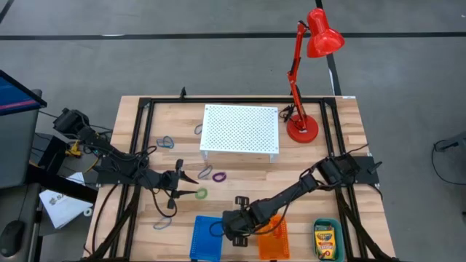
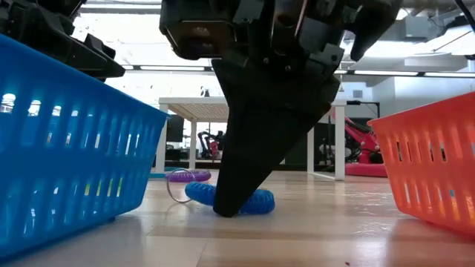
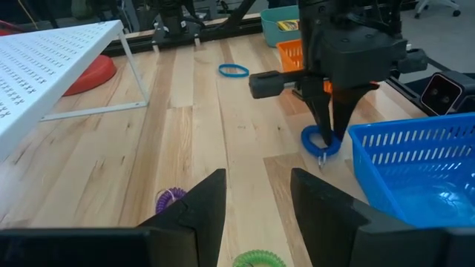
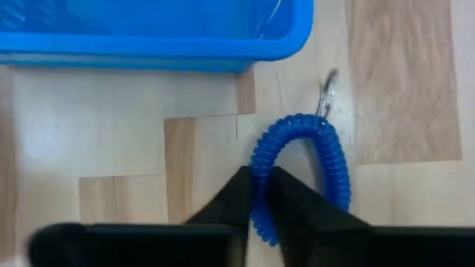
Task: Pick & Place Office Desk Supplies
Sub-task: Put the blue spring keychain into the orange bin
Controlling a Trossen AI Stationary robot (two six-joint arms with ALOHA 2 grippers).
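Note:
A blue coiled loop (image 4: 297, 170) with a small metal clip (image 4: 327, 89) lies on the wooden table just beside the blue basket (image 4: 148, 33). My right gripper (image 4: 260, 178) stands over it, pointing steeply down, shut on it; the low view shows the fingers (image 2: 245, 185) down at the loop (image 2: 260, 202). My left gripper (image 3: 256, 196) waits open at the table's left (image 1: 186, 178), with nothing between its fingers, above a green loop (image 3: 258, 259) and a purple loop (image 3: 171, 197). My right gripper pinches one side of the blue loop's coil (image 4: 260, 200) between its two fingers. The fingers come from above, slanting down, and lie across the coil. The loop rests flat on the table, its far bend and clip free.
An orange basket (image 1: 274, 238) stands right of the blue one (image 1: 205, 238), and a green tray holds a crayon box (image 1: 325, 240). A white perforated stand (image 1: 240, 129) and a red lamp (image 1: 309, 73) are at the far side. More loops (image 1: 166, 142) lie scattered.

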